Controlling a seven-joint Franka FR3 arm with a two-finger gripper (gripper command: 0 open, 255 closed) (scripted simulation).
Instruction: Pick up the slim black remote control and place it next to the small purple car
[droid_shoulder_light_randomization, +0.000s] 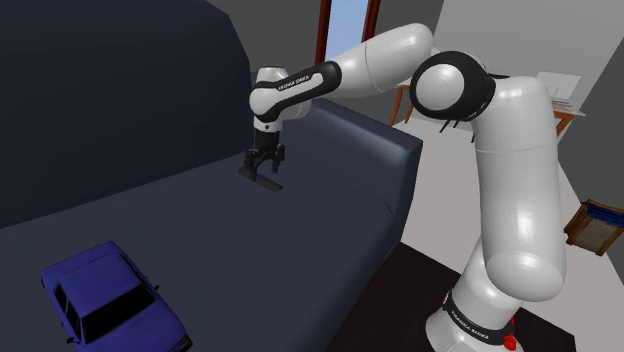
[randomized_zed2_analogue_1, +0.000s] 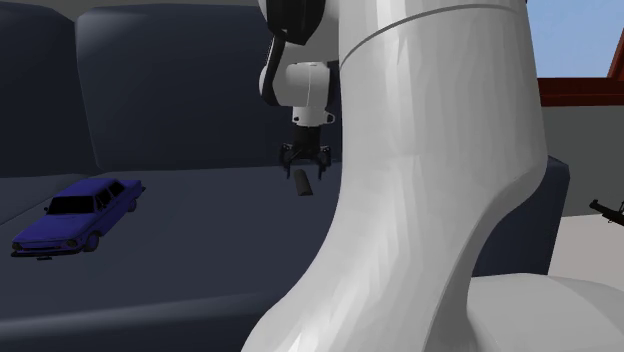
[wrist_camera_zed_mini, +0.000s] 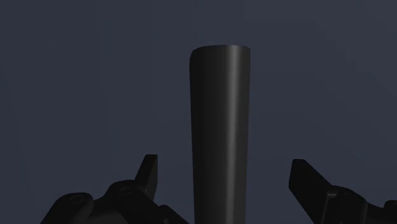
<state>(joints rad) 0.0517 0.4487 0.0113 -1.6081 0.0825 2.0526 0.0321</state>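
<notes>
Shoulder view, arm: white with dark joints, reaching up and towards the shoulder view's left over a dark blue-grey sofa.
Shoulder view, fingers: black, pointing down, low over the far part of the seat, close to the backrest.
Shoulder view, remote: slim and black, lying on the seat cushion right under the fingers.
Shoulder view, car: small, blue-purple, standing on the near part of the seat at the shoulder view's lower left, well apart from the remote.
Shoulder view, room: pale floor beyond the sofa's end at the right, a red-brown frame at the far wall.

Second exterior view, arm: a broad white link near the camera, covering the second exterior view's right.
Second exterior view, fingers: hanging straight down in front of the sofa backrest, spread apart.
Second exterior view, remote: a short dark bar just below the fingertips, seen at a slant.
Second exterior view, car: on the seat at the second exterior view's left, far from the remote.

Wrist view, fingers: open, one on each side of the remote, gripping nothing.
Wrist view, remote: running lengthwise away between the fingers, with a gap at each fingertip, not touched by either.
Wrist view, sofa: plain dark blue-grey cushion behind the remote.
</notes>
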